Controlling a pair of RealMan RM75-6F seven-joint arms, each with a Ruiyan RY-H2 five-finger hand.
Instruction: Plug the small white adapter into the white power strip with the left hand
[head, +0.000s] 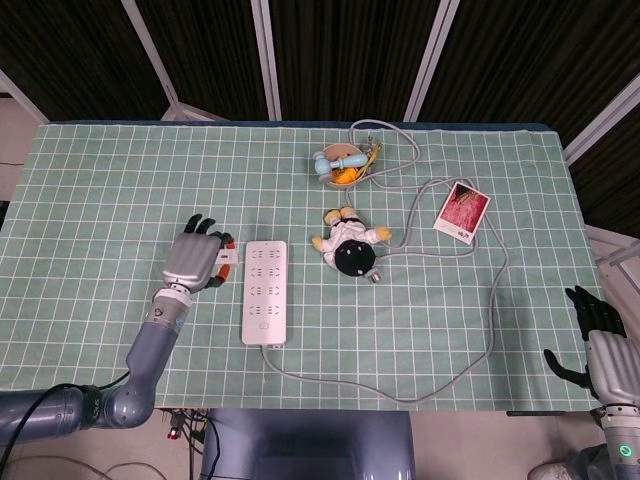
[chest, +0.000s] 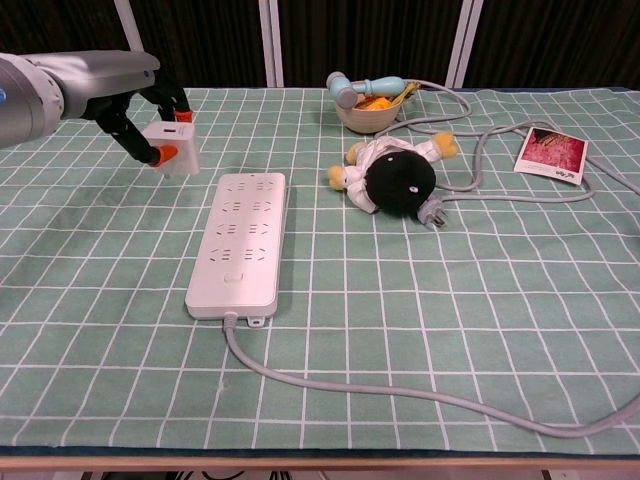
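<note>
The small white adapter (chest: 172, 146) is held in the left hand (head: 197, 262), up off the green checked cloth (head: 100, 200) and just left of the white power strip (head: 263, 290). A black and white plush toy (head: 350, 245) is seen to its right. The right hand (head: 597, 338) is kept open and empty over the table's front right corner.

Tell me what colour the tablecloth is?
The tablecloth is green with a white grid, clearest in the chest view.
</note>
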